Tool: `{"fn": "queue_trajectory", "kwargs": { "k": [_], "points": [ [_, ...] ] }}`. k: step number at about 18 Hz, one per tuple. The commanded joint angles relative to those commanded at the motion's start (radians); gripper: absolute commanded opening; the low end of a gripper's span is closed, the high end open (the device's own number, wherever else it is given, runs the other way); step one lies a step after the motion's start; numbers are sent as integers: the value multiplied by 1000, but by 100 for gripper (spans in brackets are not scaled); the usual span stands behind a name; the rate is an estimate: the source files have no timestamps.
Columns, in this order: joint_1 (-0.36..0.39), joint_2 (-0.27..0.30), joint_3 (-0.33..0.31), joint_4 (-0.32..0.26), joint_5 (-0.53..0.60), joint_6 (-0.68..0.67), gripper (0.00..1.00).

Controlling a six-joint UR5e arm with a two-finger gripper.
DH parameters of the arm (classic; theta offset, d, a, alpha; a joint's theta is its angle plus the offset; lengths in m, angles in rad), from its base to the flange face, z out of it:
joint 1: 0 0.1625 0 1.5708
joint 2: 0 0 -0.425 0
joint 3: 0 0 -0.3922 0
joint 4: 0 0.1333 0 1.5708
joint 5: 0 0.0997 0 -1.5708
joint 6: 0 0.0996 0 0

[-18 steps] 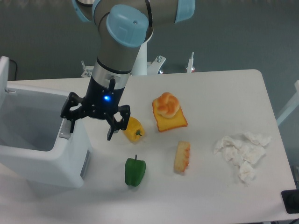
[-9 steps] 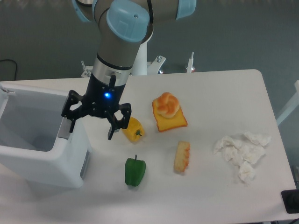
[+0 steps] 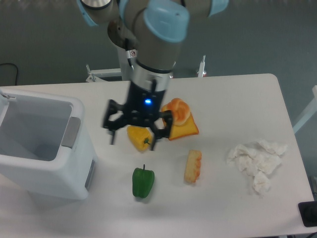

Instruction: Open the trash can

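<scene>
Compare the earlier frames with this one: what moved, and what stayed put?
The black two-finger gripper swung away from the large white plastic trash can's grey latch, toward the table's middle, and now hangs open and empty over the yellow bell pepper. The bin stays open. The green bell pepper, the bun on toast, the bread slice and the crumpled tissues have not shifted.

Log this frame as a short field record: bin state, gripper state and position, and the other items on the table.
bin: large white boxy plastic trash can, lid open, inside visible, looks empty
latch: grey rectangular push-latch on the rim
gripper: black two-finger gripper, open, holding nothing, above the yellow bell pepper, clear of the bin
food: green bell pepper, bun on toast, bread piece
other: crumpled white tissue
</scene>
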Motion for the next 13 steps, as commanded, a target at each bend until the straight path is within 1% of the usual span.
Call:
{"fn": "queue_trajectory", "kwargs": {
  "k": [2, 4, 5, 8, 11, 13],
  "points": [
    [14, -54, 0, 3, 69, 129, 100],
    [35, -91, 2, 0, 164, 271, 100],
    [41, -100, 3, -2, 184, 331, 100],
    [84, -120, 5, -2, 189, 468, 100],
    [117, -157, 11, 0, 201, 600, 100],
    [138, -184, 31, -3, 264, 709, 100]
  ]
}}
